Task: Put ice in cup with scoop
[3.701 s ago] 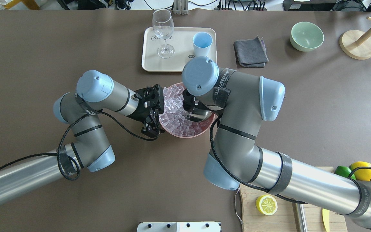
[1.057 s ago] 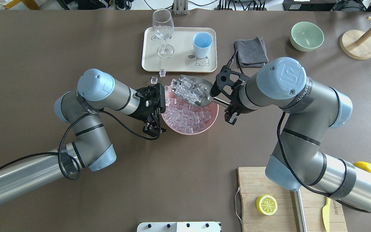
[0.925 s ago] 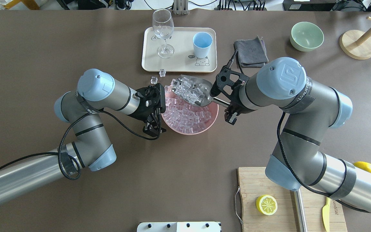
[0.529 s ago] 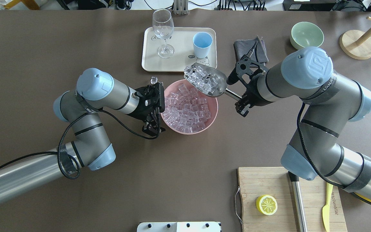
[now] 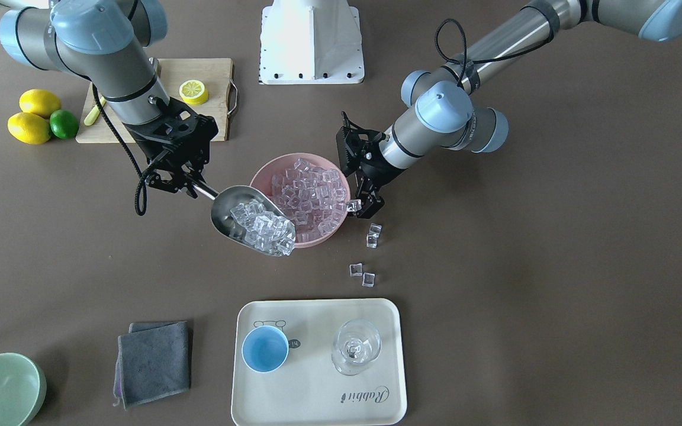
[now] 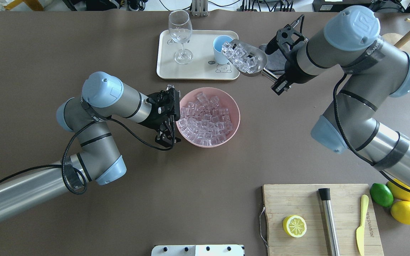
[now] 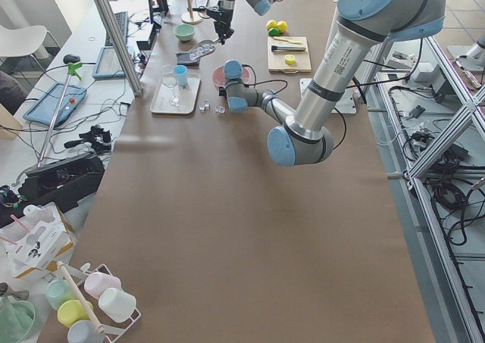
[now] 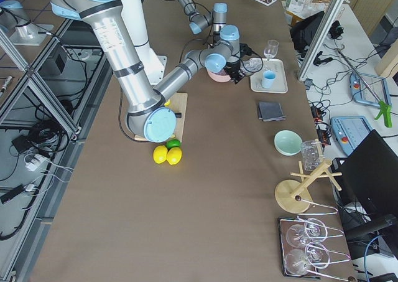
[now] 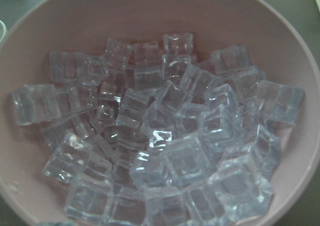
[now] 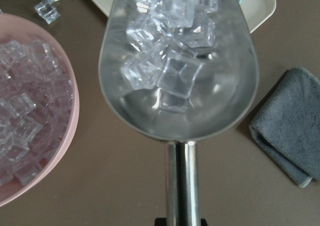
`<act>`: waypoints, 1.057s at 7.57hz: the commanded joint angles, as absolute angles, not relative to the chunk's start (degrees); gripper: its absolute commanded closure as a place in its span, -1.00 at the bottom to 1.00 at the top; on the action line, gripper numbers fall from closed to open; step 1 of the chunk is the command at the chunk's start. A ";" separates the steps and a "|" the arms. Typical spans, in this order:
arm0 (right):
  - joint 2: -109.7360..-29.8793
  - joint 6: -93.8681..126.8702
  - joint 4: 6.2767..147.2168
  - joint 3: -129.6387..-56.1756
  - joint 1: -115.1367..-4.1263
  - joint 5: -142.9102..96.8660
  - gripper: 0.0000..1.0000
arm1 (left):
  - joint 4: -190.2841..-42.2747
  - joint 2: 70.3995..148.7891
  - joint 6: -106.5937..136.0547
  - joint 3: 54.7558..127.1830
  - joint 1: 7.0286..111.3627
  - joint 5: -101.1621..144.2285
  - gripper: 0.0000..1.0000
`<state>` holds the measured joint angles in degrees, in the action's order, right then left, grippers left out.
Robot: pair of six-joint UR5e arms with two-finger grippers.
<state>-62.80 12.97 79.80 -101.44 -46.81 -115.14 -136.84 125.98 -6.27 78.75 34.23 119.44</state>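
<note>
Silver metal scoop (image 6: 254, 59) is held by its handle in the right gripper (image 6: 274, 76), whose jaws are closed on the handle; the trough carries a heap of ice (image 6: 238, 56). In the overhead view the scoop's open tip overlaps the rim of the light-blue cup (image 6: 218, 52), which stands upright on the cream tray (image 6: 198, 71) near its right end, with a stemmed glass (image 6: 180, 32) upright towards the tray's other end. The right wrist view shows the scoop clear of the bench (image 6: 205, 170), its tip over the tray's corner, a grey cloth (image 10: 292, 121) lying to one side and the pink bowl (image 6: 235, 122) to the other. The bowl is well filled with more clear cubes and sits between the two arms, apart from the tray. Left gripper (image 6: 168, 119) stands at the bowl's rim on the robot's left with jaws spread and nothing seen between them; whether it touches the rim cannot be told. Four stray cubes (image 5: 356, 270) lie on the bench between bowl and tray
</note>
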 commanded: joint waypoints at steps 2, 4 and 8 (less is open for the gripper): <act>-49.43 8.55 87.41 -86.43 -50.98 -117.16 1.00 | -136.67 125.95 -6.42 78.75 35.42 119.71 -0.96; -44.94 0.13 97.42 -83.34 -50.98 -118.46 1.00 | -136.67 125.60 -6.50 78.75 37.60 122.06 -0.96; -40.18 -7.55 111.18 -80.62 -54.40 -118.83 1.00 | -135.97 123.32 -6.50 80.32 39.54 123.82 -0.96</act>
